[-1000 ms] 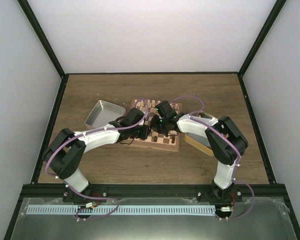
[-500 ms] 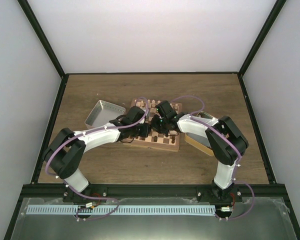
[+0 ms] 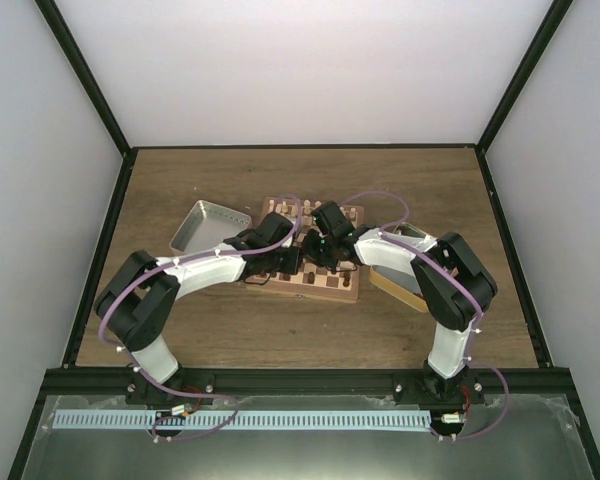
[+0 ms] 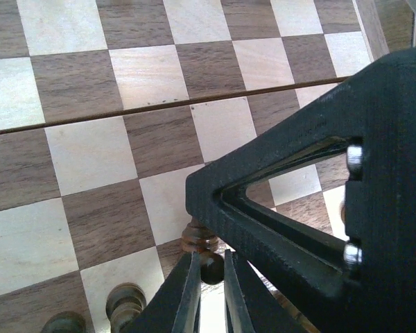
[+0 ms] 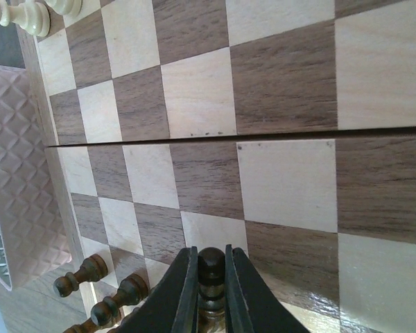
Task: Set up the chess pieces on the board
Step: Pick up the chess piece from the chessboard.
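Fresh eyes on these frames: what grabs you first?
Both arms meet over the board in the middle of the table, with their claws close together. The right claw is shut on a dark chess piece over the checkered squares. The left claw pinches the round head of a second dark piece near the board's edge row.

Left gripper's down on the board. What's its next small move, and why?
Probably open the left gripper a little. Its fingers pinch a dark chess piece, other dark pieces stand close beside it on the board, and the right gripper hangs very near, so opening wide risks a knock.
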Robot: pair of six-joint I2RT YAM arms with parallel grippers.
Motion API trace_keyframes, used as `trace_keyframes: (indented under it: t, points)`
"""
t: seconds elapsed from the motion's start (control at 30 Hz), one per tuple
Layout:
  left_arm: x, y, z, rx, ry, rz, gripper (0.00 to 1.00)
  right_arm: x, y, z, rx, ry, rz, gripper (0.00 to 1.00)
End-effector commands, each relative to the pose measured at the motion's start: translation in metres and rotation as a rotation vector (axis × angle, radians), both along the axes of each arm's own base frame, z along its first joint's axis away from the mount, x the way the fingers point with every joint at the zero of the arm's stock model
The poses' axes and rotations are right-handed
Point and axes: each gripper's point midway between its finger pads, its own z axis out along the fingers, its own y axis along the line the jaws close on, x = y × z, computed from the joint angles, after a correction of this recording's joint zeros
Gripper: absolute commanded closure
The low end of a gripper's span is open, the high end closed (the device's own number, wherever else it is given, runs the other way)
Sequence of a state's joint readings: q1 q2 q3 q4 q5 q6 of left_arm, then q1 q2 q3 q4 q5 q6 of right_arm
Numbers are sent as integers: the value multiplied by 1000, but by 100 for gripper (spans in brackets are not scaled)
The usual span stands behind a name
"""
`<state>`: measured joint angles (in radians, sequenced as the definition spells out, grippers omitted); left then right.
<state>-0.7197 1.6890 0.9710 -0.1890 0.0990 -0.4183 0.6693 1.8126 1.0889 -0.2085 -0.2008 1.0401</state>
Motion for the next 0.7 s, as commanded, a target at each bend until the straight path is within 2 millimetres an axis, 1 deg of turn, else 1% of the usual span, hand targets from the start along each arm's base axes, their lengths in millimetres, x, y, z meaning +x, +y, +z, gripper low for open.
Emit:
trace_keyframes:
  t: [0.0,0.23,0.43,0.57,0.67]
  points:
    - [6,0,-1,16,-2,7,89,1,-2,11,-4,-33,-3,92]
    - [2,2,-7,30,16,-2,90,8,-15,9,-67,-64,-41,92]
    - [1,2,-5,25,16,-3,90,15,-24,15,-89,-93,-68,92]
    - [2,-1,5,3,0,-4,87,19,-27,25,-87,-125,-73,92]
    - [5,-3,18,-18,-22,-1,83,20,-28,34,-70,-153,-75,92]
